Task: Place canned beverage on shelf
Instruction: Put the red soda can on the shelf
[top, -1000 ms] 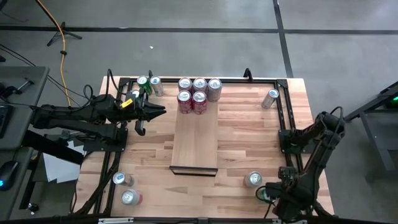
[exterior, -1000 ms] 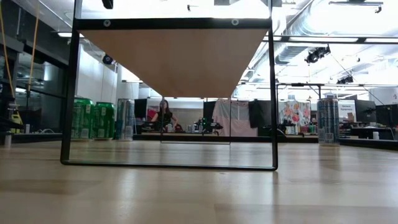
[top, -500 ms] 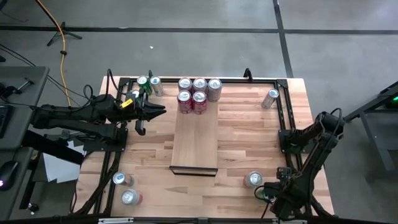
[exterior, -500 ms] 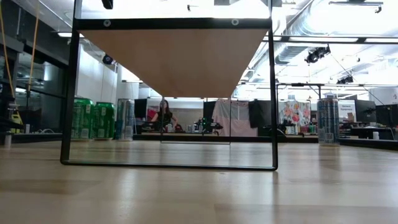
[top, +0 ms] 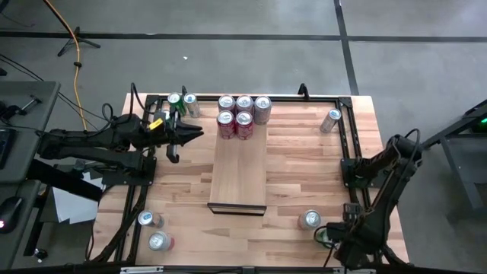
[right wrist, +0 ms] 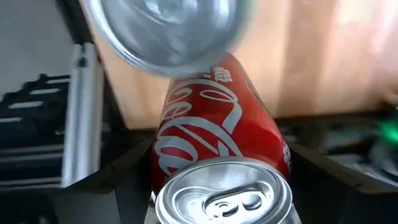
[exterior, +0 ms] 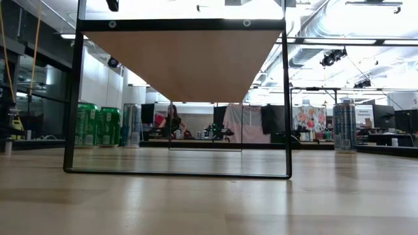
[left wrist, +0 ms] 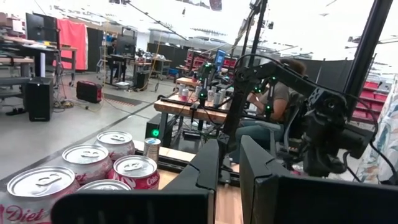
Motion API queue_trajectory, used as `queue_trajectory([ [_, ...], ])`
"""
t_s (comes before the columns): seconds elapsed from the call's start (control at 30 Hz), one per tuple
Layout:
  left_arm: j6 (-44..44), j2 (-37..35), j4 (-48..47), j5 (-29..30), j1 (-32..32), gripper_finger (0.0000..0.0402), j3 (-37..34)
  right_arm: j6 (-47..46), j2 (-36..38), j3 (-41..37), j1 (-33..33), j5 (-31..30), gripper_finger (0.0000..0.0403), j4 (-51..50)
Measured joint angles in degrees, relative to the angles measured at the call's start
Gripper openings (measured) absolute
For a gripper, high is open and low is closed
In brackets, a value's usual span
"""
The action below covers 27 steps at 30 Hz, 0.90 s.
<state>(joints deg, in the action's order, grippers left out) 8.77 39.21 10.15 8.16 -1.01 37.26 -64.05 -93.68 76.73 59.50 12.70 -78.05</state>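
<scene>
Right gripper (right wrist: 217,180) has closed around red can (right wrist: 217,137).

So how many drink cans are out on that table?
13 cans: five at the shelf's far end, two far-left, one far-right, two near-left, one near-right, two at the right gripper. More may hide.

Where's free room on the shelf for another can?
The shelf is bare from its near lip up to the five cans bunched at its far end; that end is crowded. The tabletop between shelf and right frame is mostly bare.
</scene>
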Motion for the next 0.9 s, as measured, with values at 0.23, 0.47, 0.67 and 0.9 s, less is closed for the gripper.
queue_trajectory([
  [0.23, 0.00, 0.01, 0.00, 0.00, -0.60, 0.0003, 0.00, 1.00, 4.39, 1.99, -3.98, -5.69, 0.0285, -12.10],
  [0.47, 0.01, 0.00, 0.04, -0.02, -0.60, 0.0003, 0.00, 7.94, 8.84, 0.27, -14.04, -11.20, 0.0285, -11.98],
  [0.67, 0.04, 0.00, 0.03, -0.02, -0.58, 0.0003, 0.00, 14.44, 11.36, 4.90, -24.70, -8.30, 0.0285, -12.28],
  [0.9, 0.08, 0.66, 0.03, -0.06, -0.51, 0.0003, 0.00, 19.68, 9.44, 22.55, -35.08, -9.65, 0.0285, -12.02],
])
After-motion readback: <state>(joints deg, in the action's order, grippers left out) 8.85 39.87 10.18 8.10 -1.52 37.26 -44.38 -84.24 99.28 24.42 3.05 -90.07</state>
